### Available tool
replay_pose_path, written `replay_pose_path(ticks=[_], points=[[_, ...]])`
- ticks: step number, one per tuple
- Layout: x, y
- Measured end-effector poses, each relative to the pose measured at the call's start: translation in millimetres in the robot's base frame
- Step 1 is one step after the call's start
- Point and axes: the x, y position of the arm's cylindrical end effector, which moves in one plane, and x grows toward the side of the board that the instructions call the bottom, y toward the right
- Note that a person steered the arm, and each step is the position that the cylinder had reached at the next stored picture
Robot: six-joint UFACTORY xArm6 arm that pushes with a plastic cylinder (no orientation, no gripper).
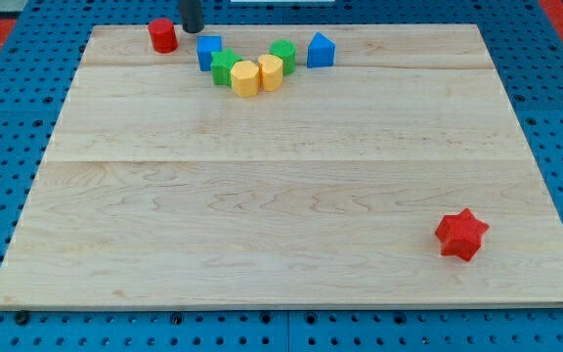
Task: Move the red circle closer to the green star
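The red circle (162, 35) stands at the view's top left corner of the wooden board (291, 225). My tip (193, 28) is just to its right, a small gap apart, and above the blue block (208, 51). The green star (225, 68) lies below and right of the red circle, touching a yellow block (246, 78). The rod's upper part is cut off by the view's top edge.
A second yellow block (270, 71), a green block (282, 54) and a blue block (321, 50) continue the cluster to the right. A red star (460, 235) sits at the view's bottom right. A blue pegboard surrounds the board.
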Motion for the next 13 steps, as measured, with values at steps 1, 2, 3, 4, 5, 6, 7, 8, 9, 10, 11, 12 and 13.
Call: replay_pose_path(ticks=[1,2,3,4,5,6,7,8,9,10,11,12,13], points=[[38.7,-18.2],[99.8,-15.9],[140.6,-57.6],[122.3,-146.4],[75.5,-144.4],[23.3,-106.3],[21.8,-43.1],[25.7,-14.2],[2.7,-85.4],[6.0,-109.6],[43.5,-73.0],[49.7,22.6],[32.8,21.3]])
